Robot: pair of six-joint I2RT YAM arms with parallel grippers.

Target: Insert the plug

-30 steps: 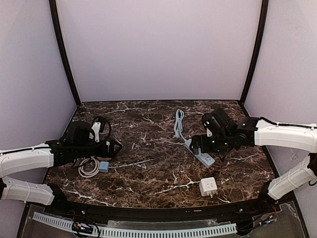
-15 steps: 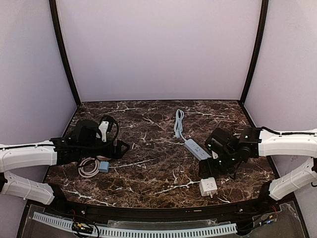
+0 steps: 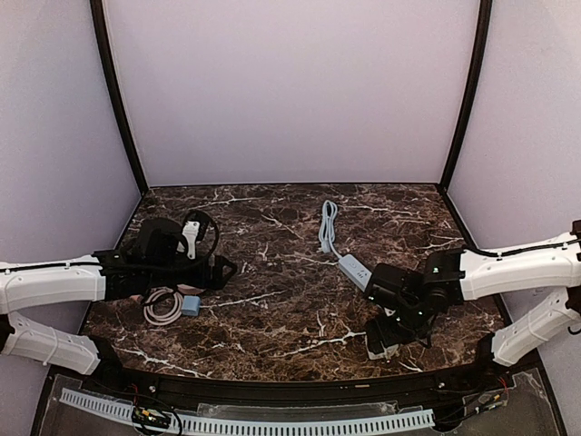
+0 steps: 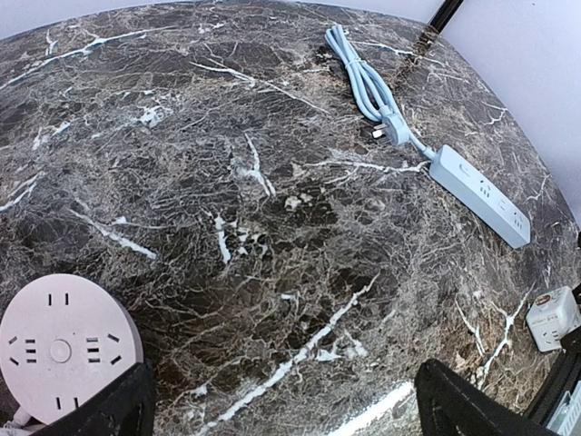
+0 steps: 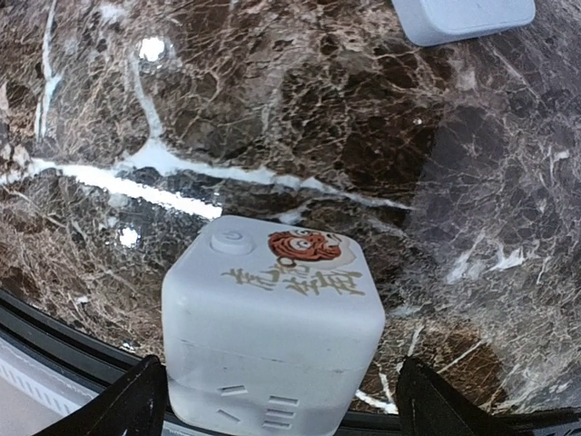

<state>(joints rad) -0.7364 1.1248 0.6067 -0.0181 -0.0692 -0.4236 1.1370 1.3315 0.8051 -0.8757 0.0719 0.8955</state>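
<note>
One cube adapter (image 5: 272, 318) between spread right fingers (image 5: 136, 404), left fingers (image 4: 463, 404) spread, one power strip (image 4: 479, 193), one round socket (image 4: 62, 350)

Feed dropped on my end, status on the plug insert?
Left gripper open, hovering over the table. Right gripper open, straddling the cube adapter, no grip seen. Power strip lies apart, nothing between them.

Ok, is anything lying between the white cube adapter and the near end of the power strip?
Nothing: only bare marble table lies between the cube adapter and the power strip. The right wrist view shows it plainly.
</note>
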